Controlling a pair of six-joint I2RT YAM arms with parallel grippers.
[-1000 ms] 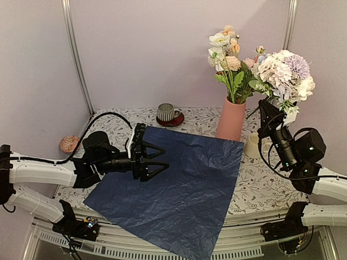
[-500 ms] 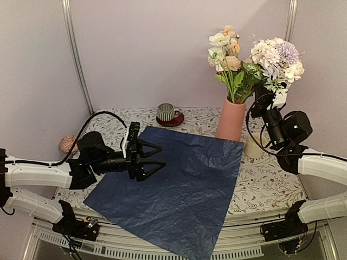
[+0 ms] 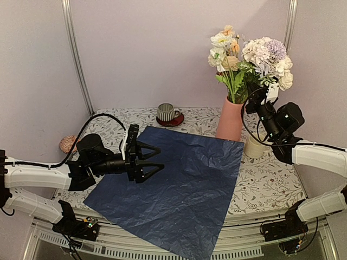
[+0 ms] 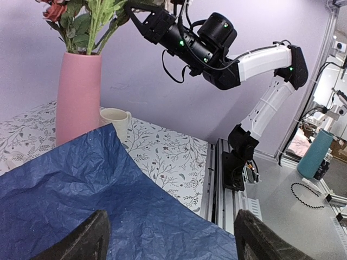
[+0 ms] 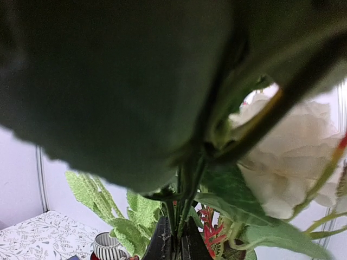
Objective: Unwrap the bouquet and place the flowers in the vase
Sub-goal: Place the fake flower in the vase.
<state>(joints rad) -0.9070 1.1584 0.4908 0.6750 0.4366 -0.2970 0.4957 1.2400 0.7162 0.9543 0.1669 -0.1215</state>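
Jaws of the right gripper are pinching tight on the green stems of a bunch of flowers, its cream and lilac heads riding high at the far right. That bunch is hanging just right of the salmon vase, crowding beside the other blooms standing in it. A cream mug is sitting just right of the vase. Over on the left, the left gripper is hovering spread wide, holding nothing, above the blue paper lying flat on the patterned table. A striped cup is sitting on the far side, beyond the paper.
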